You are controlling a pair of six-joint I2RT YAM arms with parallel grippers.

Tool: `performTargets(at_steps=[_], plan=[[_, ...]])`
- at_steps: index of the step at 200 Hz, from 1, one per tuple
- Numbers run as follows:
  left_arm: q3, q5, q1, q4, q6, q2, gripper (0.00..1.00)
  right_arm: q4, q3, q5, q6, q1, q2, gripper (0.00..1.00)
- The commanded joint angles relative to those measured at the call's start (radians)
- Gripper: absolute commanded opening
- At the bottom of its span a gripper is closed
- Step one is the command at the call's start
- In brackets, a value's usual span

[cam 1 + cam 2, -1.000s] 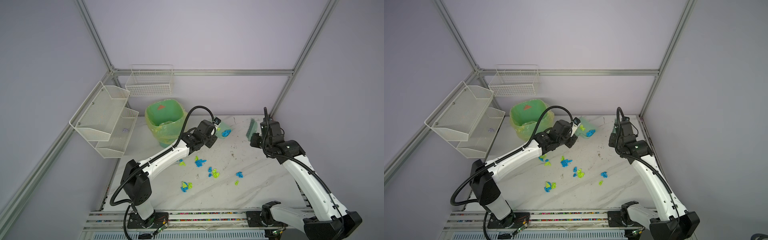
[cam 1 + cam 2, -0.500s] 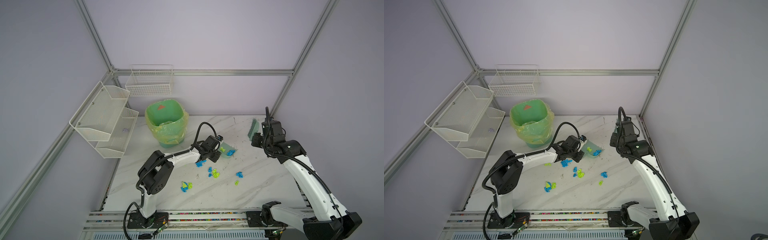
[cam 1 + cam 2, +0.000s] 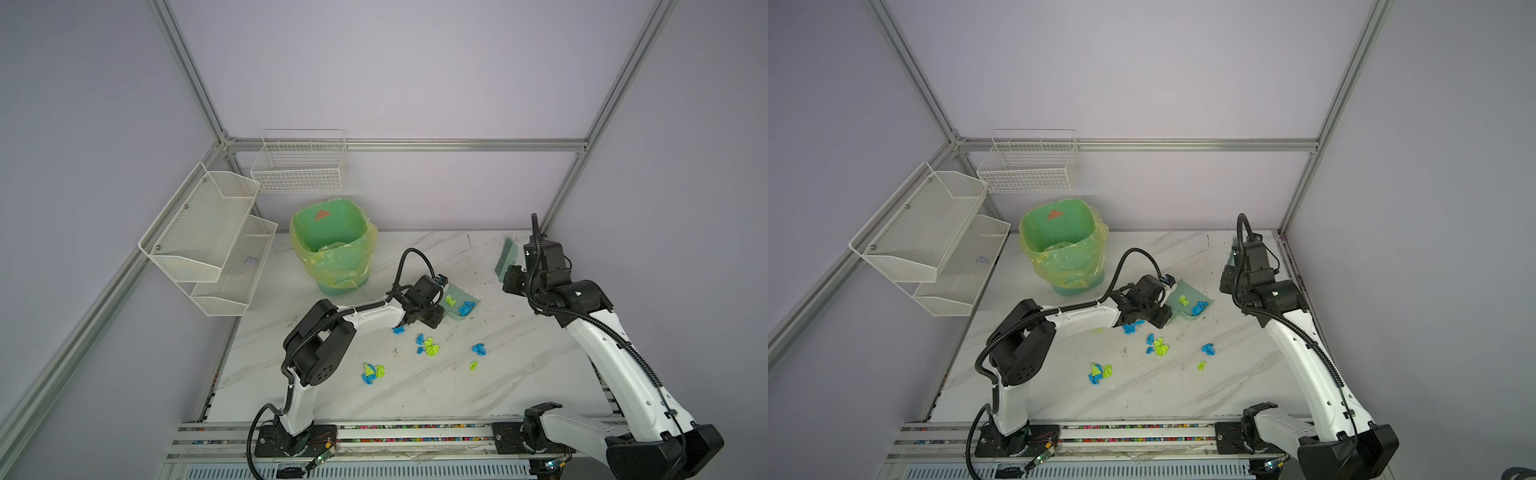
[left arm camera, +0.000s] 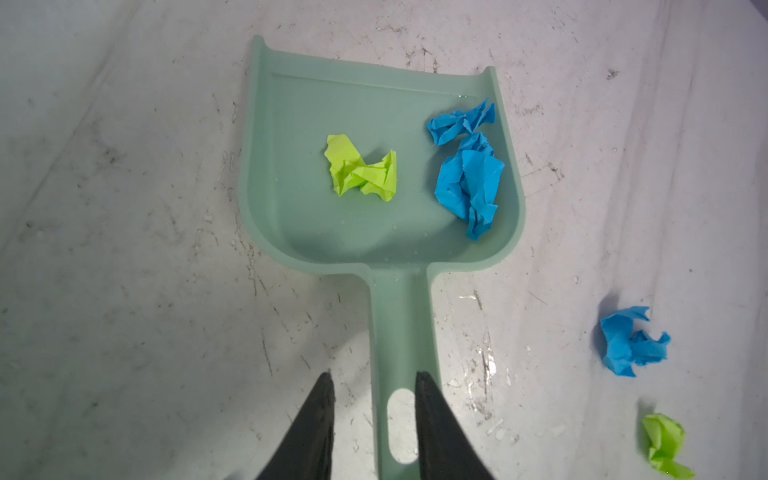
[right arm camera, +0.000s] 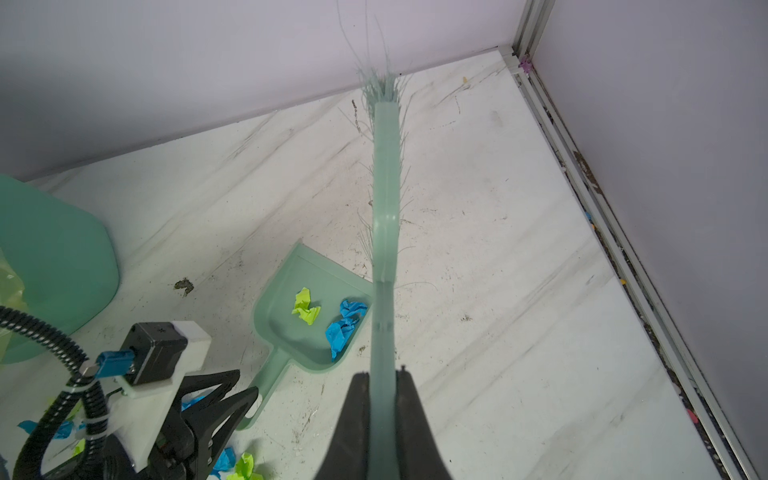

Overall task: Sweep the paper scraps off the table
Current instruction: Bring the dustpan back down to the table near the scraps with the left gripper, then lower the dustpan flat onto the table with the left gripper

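Now the dustpan (image 4: 299, 187) lay flat on the table (image 3: 415, 395), apart from the bin (image 3: 332, 249); a second before, the left claw (image 4: 375, 374) had held it up nearer that bin. The jaws had just loosened and stood parted astride the handle, one finger clear of it, so the pan looked released. Some paper scraps (image 4: 361, 170), yellow-green and blue, sat in it undumped; the rest lay loose on the table near the left arm. The right claw (image 5: 384, 376) stayed clamped on the brush (image 5: 384, 208), raised toward the far corner. More sweeping was probably due before any emptying.
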Motion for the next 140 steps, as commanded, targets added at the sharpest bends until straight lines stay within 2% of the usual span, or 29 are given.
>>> performTargets(at_steps=[1,29,57,91,140], plan=[[0.02,0.007,-0.001,-0.035,-0.027,-0.013,0.42,-0.006,0.001,-0.003,-0.016,-0.003,-0.015,0.0],[0.055,0.001,-0.002,-0.098,-0.03,-0.018,0.48,-0.004,0.002,-0.006,-0.02,-0.003,-0.014,0.0],[0.101,-0.026,-0.005,-0.168,-0.026,-0.002,0.48,-0.001,0.002,-0.011,-0.025,-0.003,-0.013,0.0],[0.128,-0.034,-0.009,-0.195,-0.009,0.018,0.44,0.002,0.005,-0.015,-0.027,-0.004,-0.01,0.0],[0.163,-0.021,-0.024,-0.207,-0.004,0.049,0.34,0.003,0.007,-0.015,-0.029,-0.002,-0.006,0.0]])
